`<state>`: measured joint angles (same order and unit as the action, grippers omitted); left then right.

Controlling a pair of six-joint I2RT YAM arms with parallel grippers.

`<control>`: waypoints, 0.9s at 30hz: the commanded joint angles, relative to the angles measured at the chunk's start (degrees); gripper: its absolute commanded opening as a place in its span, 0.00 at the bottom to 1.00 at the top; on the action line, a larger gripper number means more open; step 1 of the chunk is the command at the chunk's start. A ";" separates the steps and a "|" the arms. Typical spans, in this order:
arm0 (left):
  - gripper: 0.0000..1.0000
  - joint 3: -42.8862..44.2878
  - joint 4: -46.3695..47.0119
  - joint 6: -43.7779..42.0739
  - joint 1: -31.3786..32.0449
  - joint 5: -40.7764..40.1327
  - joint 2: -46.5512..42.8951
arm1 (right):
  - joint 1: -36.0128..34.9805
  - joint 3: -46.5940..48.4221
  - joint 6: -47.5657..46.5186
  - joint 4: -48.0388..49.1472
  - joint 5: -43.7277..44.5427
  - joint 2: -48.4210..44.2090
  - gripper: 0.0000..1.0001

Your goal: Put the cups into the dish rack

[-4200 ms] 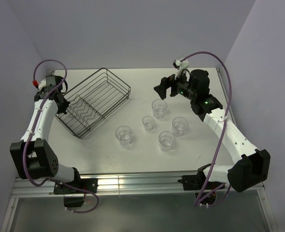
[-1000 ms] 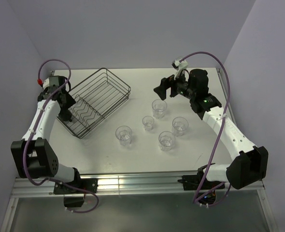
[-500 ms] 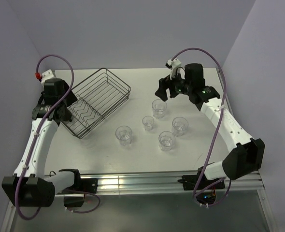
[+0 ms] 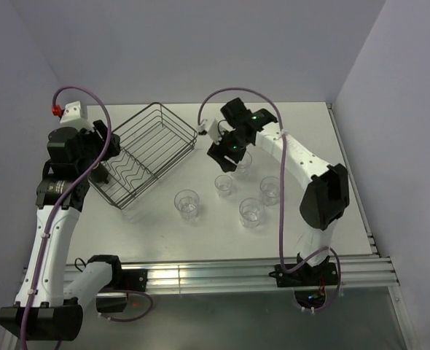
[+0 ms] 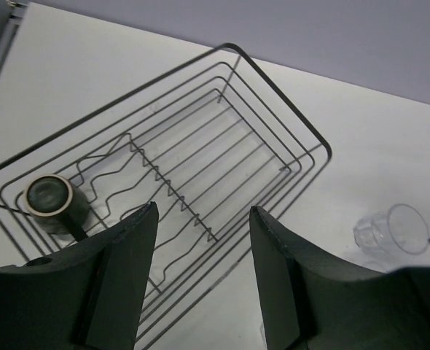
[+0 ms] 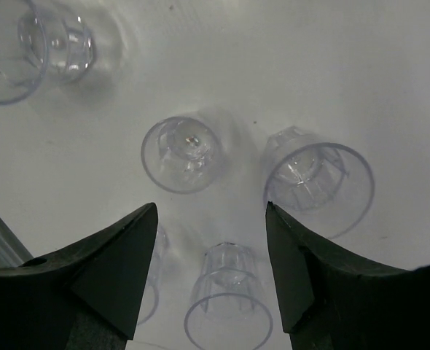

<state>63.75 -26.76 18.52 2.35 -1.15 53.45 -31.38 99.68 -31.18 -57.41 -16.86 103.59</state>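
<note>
Clear ribbed glass tumblers (image 6: 181, 153) sat under the right gripper (image 6: 209, 219), jaws wide and empty for picking; left gripper (image 5: 202, 211) gaped empty over black wire dish rack (image 5: 295, 111).

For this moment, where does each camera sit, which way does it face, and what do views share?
Top external: above and behind the bases, looking down on dish rack and five glass tumblers; both arms show.
Left wrist: looks down past the open left tool into the dish rack holding a dark mug.
Right wrist: looking down past the right tool at glass tumblers.
Shared: top and left wrist both see the dish rack.
</note>
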 commanded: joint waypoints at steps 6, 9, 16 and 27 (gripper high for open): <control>0.59 1.12 0.48 0.28 0.02 9.76 1.13 | -5.89 7.63 -14.24 -9.12 4.82 6.35 0.68; 0.59 0.68 0.84 0.72 0.02 10.64 1.22 | -6.94 7.29 -16.36 -8.42 5.44 8.03 0.67; 0.59 0.33 1.01 0.90 0.02 10.90 1.30 | -7.39 9.13 -19.79 -8.60 5.70 11.63 0.65; 0.59 0.15 1.45 1.25 0.02 11.43 2.01 | -7.03 5.10 -25.68 -6.84 5.61 12.95 0.63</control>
<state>63.75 -27.24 19.29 2.35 9.21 55.53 -38.39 105.62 -54.24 -64.88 -11.60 115.74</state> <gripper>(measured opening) 0.593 0.632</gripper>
